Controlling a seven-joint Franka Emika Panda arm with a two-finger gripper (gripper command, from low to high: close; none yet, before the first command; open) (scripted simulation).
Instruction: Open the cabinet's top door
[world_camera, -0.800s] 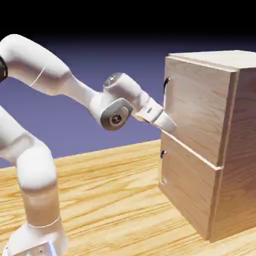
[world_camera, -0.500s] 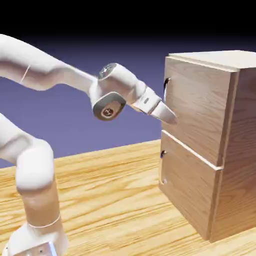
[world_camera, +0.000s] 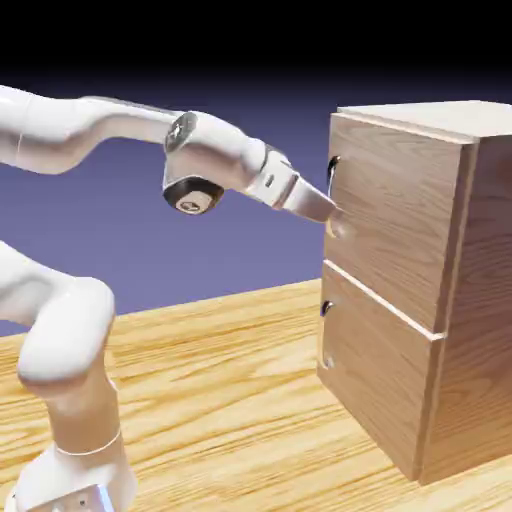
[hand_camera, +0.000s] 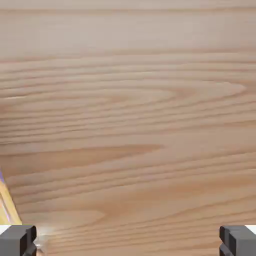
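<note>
Wood-grain table (world_camera: 220, 400), light yellowish; plain blue-violet backdrop (world_camera: 230, 260) behind.

The exterior view's right edge cuts off the cabinet (world_camera: 390, 240) (its far side never shows).

You get a brightly lit robot arm (world_camera: 215, 155) in the exterior view, its white shell nearly washed out on top. Right of the arm, your cabinet (world_camera: 385, 240) has a darker side face; its grain looks soft in the hand view.
</note>
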